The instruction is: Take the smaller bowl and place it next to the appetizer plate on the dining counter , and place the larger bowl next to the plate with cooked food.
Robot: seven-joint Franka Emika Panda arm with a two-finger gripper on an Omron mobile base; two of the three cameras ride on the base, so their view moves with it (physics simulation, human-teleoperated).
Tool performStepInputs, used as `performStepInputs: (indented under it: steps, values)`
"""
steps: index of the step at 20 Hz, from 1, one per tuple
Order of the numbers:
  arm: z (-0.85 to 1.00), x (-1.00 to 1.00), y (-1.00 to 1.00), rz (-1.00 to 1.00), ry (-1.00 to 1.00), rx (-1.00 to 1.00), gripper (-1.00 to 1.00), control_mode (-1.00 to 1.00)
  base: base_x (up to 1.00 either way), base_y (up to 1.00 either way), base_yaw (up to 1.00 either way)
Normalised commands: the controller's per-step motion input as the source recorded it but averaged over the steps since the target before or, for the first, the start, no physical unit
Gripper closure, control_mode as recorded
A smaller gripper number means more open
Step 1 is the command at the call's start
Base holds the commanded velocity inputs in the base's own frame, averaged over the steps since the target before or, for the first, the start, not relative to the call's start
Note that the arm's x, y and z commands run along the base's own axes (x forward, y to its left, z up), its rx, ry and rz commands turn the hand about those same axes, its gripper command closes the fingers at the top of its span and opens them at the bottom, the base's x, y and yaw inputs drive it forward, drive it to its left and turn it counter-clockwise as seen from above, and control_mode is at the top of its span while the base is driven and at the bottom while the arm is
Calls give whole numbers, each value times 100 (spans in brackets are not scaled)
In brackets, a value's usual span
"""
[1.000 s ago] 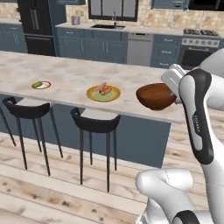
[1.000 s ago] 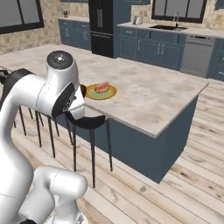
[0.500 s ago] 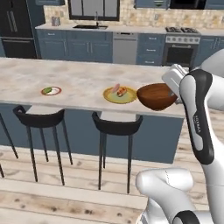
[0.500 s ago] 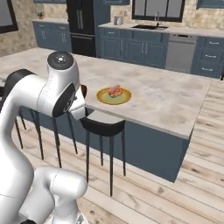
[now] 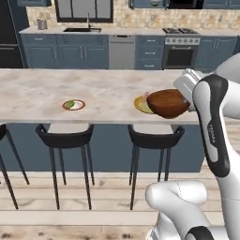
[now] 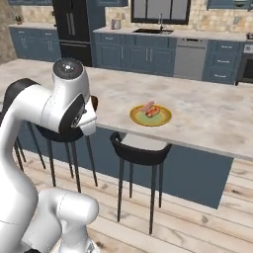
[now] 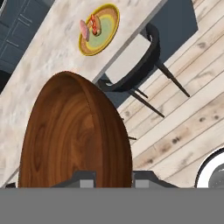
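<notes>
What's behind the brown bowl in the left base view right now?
The smaller bowl, held in the gripper, covers most of the plate with cooked food on the dining counter. A yellow edge shows at its left; some pink food shows there.

The smaller bowl [image 5: 168, 103] is glossy reddish-brown with wood grain. The appetizer plate [image 5: 74, 105] is white, red-rimmed, with green food. The plate with cooked food [image 6: 150, 115] is yellow, olive-centred. The bench [image 5: 37, 92] is beige marble over dark blue.
</notes>
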Motion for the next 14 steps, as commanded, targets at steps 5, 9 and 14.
performStepInputs:
  steps: [5,9,14]
  values:
    - [0,0,0,0,0,0,100,100,98,100,-39]
    - [0,0,0,0,0,0,100,100,78,100,-31]
    - [0,0,0,0,0,0,100,100,78,48,3]
